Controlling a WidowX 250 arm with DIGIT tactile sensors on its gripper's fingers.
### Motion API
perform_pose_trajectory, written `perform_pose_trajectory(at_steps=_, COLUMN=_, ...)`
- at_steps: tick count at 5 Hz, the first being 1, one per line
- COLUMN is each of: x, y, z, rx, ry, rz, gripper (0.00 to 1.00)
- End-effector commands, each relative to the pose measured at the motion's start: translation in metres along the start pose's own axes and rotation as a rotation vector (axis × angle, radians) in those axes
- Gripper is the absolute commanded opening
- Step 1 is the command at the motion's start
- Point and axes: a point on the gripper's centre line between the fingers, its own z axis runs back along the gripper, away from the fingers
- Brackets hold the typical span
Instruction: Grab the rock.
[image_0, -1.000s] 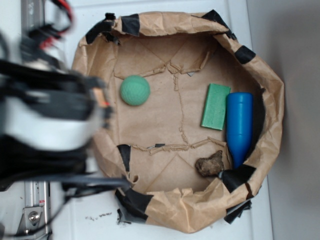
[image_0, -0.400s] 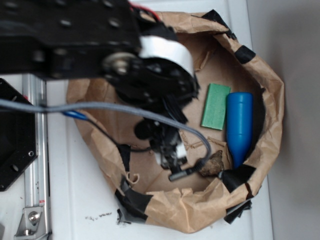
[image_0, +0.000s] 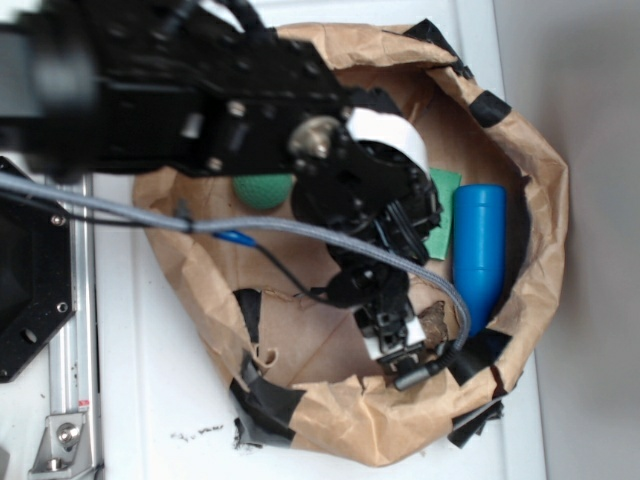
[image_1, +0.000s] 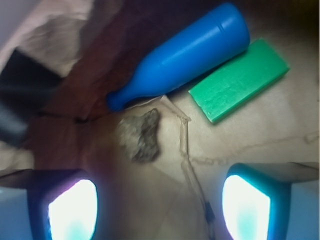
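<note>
The rock (image_1: 141, 134), a small lumpy dark-brown stone, lies on the brown paper just ahead of my gripper (image_1: 159, 207) in the wrist view, a little left of centre between the fingers. My gripper is open, its two bright pads wide apart with only paper between them. In the exterior view the gripper (image_0: 402, 352) hangs low in the paper nest right beside the rock (image_0: 434, 321), which the arm mostly hides.
A blue bottle (image_1: 185, 52) lies just beyond the rock, its neck almost touching it, with a green block (image_1: 239, 80) alongside. A green ball (image_0: 262, 190) peeks from under the arm. Crumpled taped paper walls (image_0: 390, 430) ring the nest closely.
The arm has swung in from the left over the nest and moved right and down; the gripper now sits right at the rock, covering part of the ball and part of the block.
</note>
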Motion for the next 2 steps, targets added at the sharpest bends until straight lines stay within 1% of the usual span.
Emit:
perform_pose_trajectory(at_steps=1, x=0.016, y=-0.037, z=-0.019, rx=-0.009, ry=-0.045, rz=-0.068, gripper=0.97)
perform_pose_trajectory(at_steps=2, x=0.019, y=-0.054, z=-0.031, rx=0.02, ry=-0.054, rz=-0.118, gripper=0.97)
